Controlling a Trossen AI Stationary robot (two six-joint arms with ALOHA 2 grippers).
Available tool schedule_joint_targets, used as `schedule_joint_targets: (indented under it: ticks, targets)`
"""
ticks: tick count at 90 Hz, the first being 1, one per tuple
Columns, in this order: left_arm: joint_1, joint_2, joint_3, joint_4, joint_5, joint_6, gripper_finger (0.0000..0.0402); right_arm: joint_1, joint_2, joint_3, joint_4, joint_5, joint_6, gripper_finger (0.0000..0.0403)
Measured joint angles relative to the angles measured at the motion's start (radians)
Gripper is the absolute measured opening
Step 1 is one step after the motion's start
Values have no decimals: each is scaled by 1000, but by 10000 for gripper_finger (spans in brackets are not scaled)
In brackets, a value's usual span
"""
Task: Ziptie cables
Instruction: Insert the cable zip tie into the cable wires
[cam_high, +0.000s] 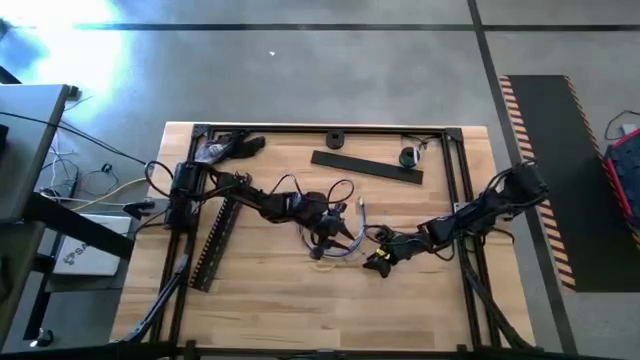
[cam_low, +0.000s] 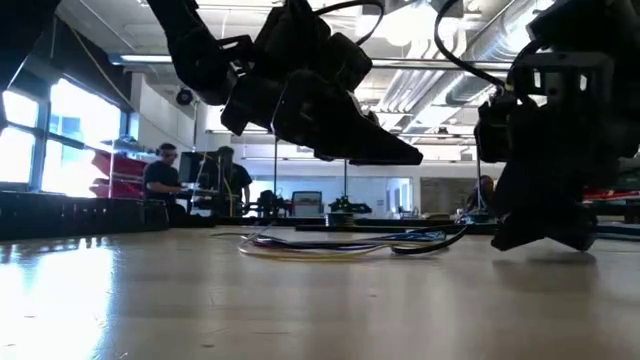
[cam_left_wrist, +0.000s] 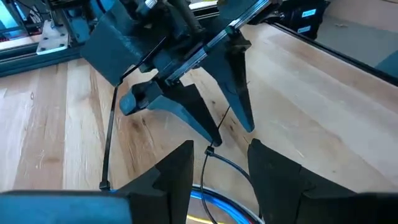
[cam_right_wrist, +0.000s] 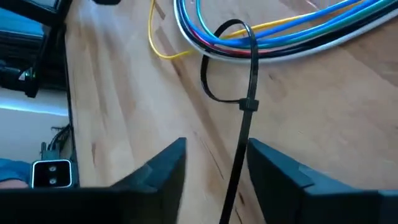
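While cables lie bundled mid-counter, ziptie loops around them; right pincer open, tail between fingers; left pincer open beside.

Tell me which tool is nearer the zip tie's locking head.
Right. The right tool sits just behind the zip tie head, its tail running between the open fingers. The left tool hangs over the cables, on the loop's far side.
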Motion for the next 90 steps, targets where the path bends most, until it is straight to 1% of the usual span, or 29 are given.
schedule_joint_targets:
  ticks: [12, 17, 27, 35, 41, 46, 53, 60, 68, 79, 90]
  targets:
    - [0, 0, 0, 0, 0, -1, 131, 0, 0, 0, 7, 46, -17, 31]
    - [-1, 0, 0, 0, 0, -1, 131, 0, -1, -1, 6, 74, -33, 11]
    - [-2, 0, 0, 1, 0, -19, 131, 2, -17, -1, 7, 128, -45, 4]
    - [-3, 0, 0, 2, -23, -28, 131, 2, -19, 18, -10, 131, -71, 2]
    - [-3, 0, 0, 3, -56, -27, 131, 1, -19, 60, -65, 132, -100, 2]
    - [-3, 0, 0, 12, -70, -31, 131, 1, -19, 113, -151, 132, -130, 2]
    - [-3, 0, 0, 28, -66, -35, 131, 1, -19, 200, -336, 136, -166, 1]
    - [-4, -1, 0, 37, -58, -35, 131, 1, -19, 282, -509, 167, -193, 1]
    - [-9, -1, 0, 41, -36, -26, 131, 1, -19, 345, -635, 196, -213, 1]
    - [-12, 29, 0, 89, 5, -44, 131, 2, -20, 397, -651, 213, -289, 0]
    - [-13, 64, 0, 110, 10, -76, 137, 3, -21, 425, -660, 226, -369, 0]
